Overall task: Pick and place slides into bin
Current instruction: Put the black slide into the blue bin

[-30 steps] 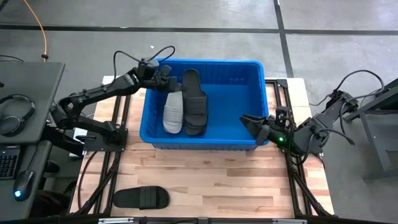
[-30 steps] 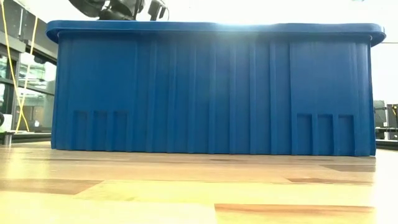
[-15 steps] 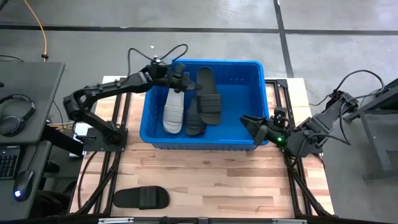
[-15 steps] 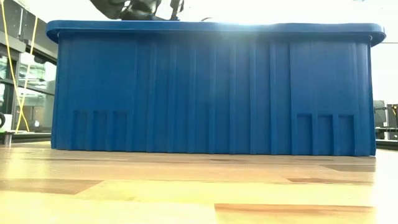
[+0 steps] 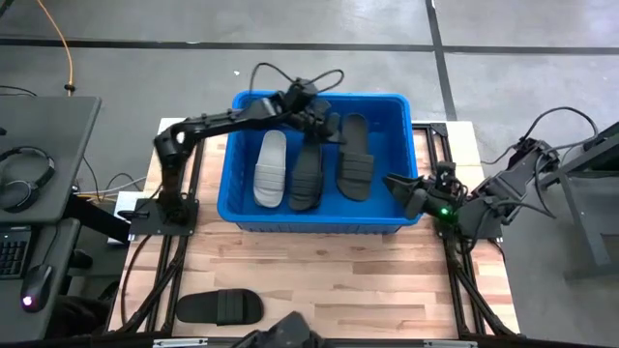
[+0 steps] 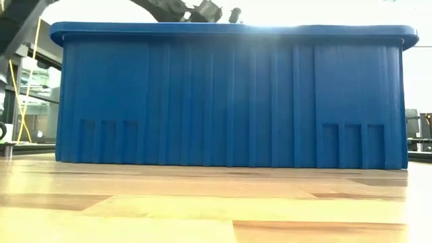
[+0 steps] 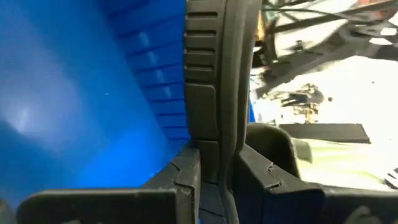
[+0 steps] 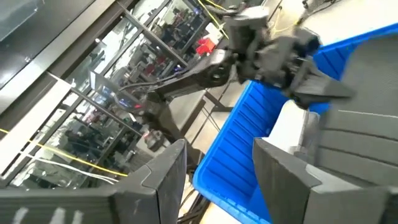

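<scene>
The blue bin (image 5: 382,215) stands mid-table; in the low view its near wall (image 6: 229,101) fills the picture. Inside lie a white slide (image 5: 271,169) and a black slide (image 5: 305,179) side by side on the floor. My left gripper (image 5: 327,124) reaches over the bin's far part, shut on another black slide (image 5: 355,159) to the right of those two. My right gripper (image 5: 398,188) stands open over the bin's right near corner with nothing between its fingers (image 8: 168,177). One more black slide (image 5: 219,307) lies on the table, near left. My left gripper pinches the black slide's sole (image 7: 214,149) between its two fingers, near the slide's far end (image 5: 343,124). The fingers come from the table's left, slanting down. The slide reaches from the fingers toward the bin's near wall; whether its near end touches the floor I cannot tell.
Wooden table top (image 5: 338,280) lies bare in front of the bin. A desk with headphones (image 5: 24,169) stands off the table's left. Cables loop above the left arm (image 5: 290,75). The right arm's body (image 5: 484,208) sits beside the bin's right wall.
My left gripper has swung toward the table's right edge over the bin's far part, carrying the black slide. The slide was over the black one beside the white slide and is now to their right. The two slides on the bin's floor have stayed put.
</scene>
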Robot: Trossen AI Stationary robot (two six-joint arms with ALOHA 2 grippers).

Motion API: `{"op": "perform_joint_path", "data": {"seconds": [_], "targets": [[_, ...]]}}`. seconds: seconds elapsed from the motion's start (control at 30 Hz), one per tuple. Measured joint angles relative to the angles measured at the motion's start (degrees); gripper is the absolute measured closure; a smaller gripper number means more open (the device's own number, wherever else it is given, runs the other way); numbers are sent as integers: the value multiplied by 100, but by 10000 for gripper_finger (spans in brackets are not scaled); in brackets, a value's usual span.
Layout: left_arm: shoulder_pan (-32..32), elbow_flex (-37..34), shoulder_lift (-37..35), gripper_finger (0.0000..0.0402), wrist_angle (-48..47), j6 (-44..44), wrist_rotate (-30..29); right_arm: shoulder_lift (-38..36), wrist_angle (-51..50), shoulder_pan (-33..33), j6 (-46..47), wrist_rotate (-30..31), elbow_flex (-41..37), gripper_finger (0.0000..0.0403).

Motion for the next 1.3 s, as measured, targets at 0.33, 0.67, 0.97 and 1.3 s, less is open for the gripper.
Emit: {"op": "perform_joint_path", "data": {"seconds": [0.33,0.67,0.97,1.3], "targets": [[-99,950,941,354,-1409,503,-167,-97,-30,10,-199,31,0,241],[-74,947,1555,355,-903,68,-359,-97,-80,-5,-260,86,0,243],[-71,942,1857,355,-728,-271,-307,-95,-130,-3,-258,-8,0,245],[-88,956,1828,261,-592,-333,-158,-95,-260,-58,-258,-4,0,245]]}}
